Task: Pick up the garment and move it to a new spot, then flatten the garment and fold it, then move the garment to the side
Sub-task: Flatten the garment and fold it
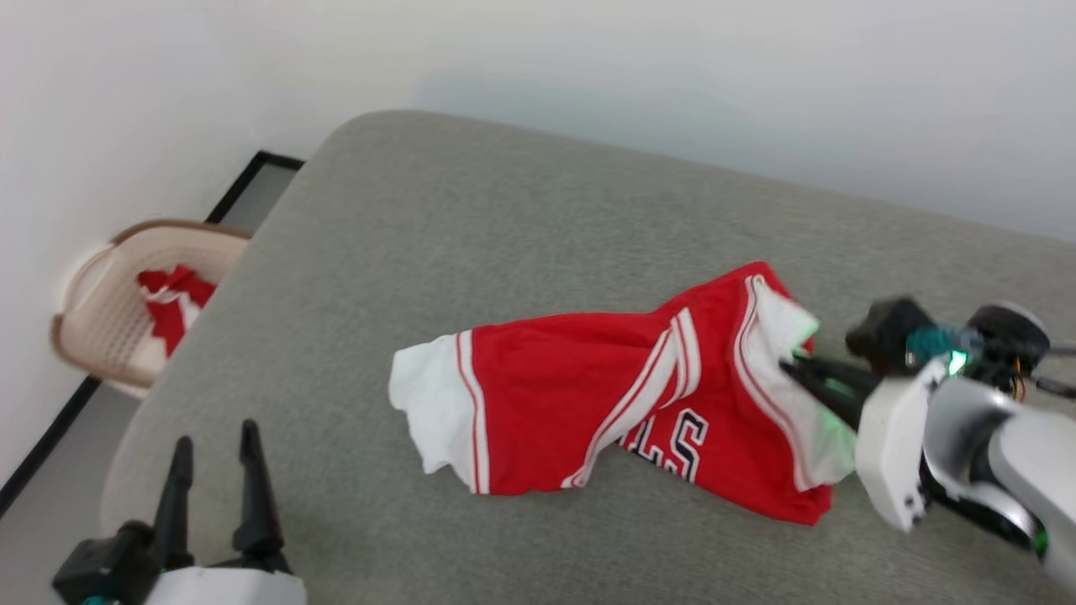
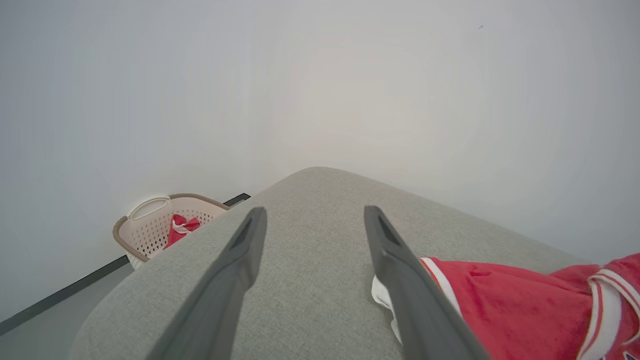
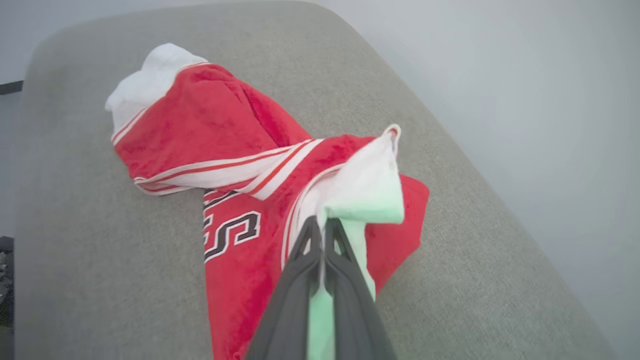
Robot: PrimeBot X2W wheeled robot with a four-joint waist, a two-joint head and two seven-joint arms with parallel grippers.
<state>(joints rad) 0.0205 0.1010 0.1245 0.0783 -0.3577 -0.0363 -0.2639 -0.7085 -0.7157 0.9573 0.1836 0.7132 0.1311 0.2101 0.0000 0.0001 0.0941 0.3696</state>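
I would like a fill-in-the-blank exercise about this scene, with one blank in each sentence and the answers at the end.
1. The right gripper is ____ on a white part of the garment.
2. The left gripper is ____ and holds nothing.
3. The beige basket, beside the grey surface, holds a small ____-and-white cloth.
Missing words: shut; open; red.

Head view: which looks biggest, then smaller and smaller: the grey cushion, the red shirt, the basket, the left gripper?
1. grey cushion
2. red shirt
3. basket and left gripper look about alike; the gripper is nearer the camera, so no ranking.
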